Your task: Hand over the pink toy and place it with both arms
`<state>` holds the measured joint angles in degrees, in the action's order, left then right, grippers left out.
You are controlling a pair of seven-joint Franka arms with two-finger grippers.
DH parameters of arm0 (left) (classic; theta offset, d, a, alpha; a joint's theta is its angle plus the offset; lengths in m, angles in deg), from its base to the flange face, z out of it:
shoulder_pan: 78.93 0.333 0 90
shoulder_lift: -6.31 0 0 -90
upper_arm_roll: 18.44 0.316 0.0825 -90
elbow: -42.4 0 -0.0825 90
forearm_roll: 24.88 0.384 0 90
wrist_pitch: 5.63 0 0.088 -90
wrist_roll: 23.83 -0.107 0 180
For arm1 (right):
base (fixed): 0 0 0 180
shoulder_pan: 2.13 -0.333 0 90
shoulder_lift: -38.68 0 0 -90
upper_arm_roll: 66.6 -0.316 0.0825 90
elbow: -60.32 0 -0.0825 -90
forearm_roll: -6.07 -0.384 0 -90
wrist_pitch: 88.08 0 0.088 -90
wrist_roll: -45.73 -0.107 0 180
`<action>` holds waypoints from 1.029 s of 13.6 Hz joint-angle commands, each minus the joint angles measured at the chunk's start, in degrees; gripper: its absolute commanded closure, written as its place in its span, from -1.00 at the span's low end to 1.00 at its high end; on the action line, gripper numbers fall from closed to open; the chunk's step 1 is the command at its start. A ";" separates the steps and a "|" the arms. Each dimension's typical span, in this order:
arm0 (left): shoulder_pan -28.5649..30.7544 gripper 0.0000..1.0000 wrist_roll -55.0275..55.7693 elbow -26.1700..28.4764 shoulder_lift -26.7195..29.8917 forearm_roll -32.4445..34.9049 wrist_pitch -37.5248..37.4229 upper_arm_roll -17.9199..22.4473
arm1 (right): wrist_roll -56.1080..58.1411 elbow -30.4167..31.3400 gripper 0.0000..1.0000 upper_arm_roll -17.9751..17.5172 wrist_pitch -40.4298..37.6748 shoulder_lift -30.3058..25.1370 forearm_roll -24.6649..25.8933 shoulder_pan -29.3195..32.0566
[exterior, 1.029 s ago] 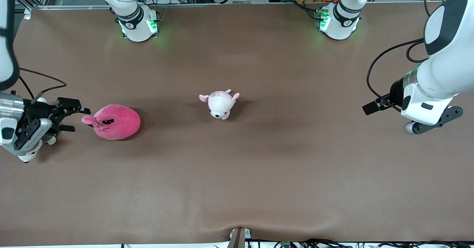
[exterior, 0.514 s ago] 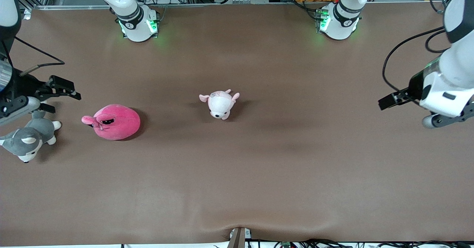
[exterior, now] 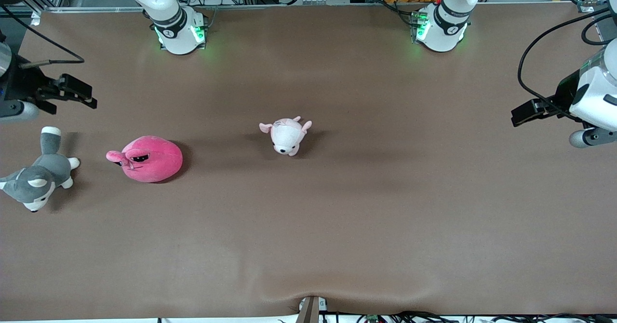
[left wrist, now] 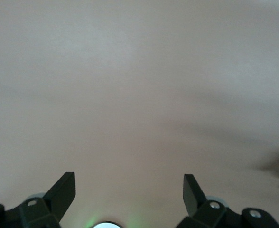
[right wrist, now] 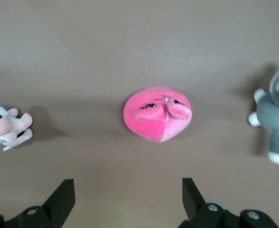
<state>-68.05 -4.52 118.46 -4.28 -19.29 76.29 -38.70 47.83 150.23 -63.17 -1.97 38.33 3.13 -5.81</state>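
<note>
The pink toy (exterior: 149, 159) lies on the brown table (exterior: 337, 226) toward the right arm's end, free of both grippers. It also shows in the right wrist view (right wrist: 157, 114), ears and dark eyes up. My right gripper (exterior: 89, 97) is open and empty over bare table at that end, apart from the toy; its jaws (right wrist: 128, 187) stand wide apart. My left gripper (exterior: 520, 113) is open and empty over bare table at the left arm's end; its wrist view (left wrist: 129, 183) shows only bare table between the fingers.
A small white-and-pale-pink plush animal (exterior: 287, 135) lies mid-table, also in the right wrist view (right wrist: 4, 126). A grey-and-white husky plush (exterior: 36, 181) lies at the right arm's end, nearer the front camera than the right gripper, also in the right wrist view (right wrist: 277, 118).
The right gripper has drawn away from beside the pink toy, uncovering the husky. The left gripper has moved outward toward its end of the table. The toys have not moved.
</note>
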 commanded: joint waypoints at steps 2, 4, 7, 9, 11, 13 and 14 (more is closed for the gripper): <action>-6.19 -1.00 -5.49 5.04 5.91 -3.74 -0.18 10.29 | -5.42 -0.17 -1.00 0.79 -3.31 -1.84 1.62 0.69; -9.55 -1.00 -7.17 9.70 9.87 -4.35 0.88 15.15 | -9.64 -0.17 -1.00 0.44 -4.73 -2.80 1.62 0.70; -9.47 -1.00 -7.53 16.57 15.06 -4.36 3.08 15.34 | -9.75 -0.17 -1.00 0.52 -3.94 -2.72 1.79 0.87; -9.29 -1.00 -8.23 15.44 14.46 -4.18 2.99 15.17 | -9.48 -0.17 -1.00 0.44 -1.22 -2.54 3.37 0.79; -9.21 -1.00 -9.55 14.82 14.20 -4.09 2.81 15.17 | -9.48 0.00 -1.00 0.43 -1.21 -2.46 3.55 0.70; -9.12 -1.00 -11.04 13.24 13.14 -3.66 2.73 15.34 | -9.57 -0.17 -1.00 0.52 -1.39 -2.46 3.73 0.87; -9.21 -1.00 -11.57 13.06 13.05 -3.39 2.64 15.43 | -9.57 -0.17 -1.00 0.61 -1.48 -2.46 3.73 0.96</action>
<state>-77.02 -14.01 132.25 8.96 -22.73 78.67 -23.88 39.25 149.91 -62.17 -3.39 36.34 5.65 -5.39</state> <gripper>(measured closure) 0.000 0.000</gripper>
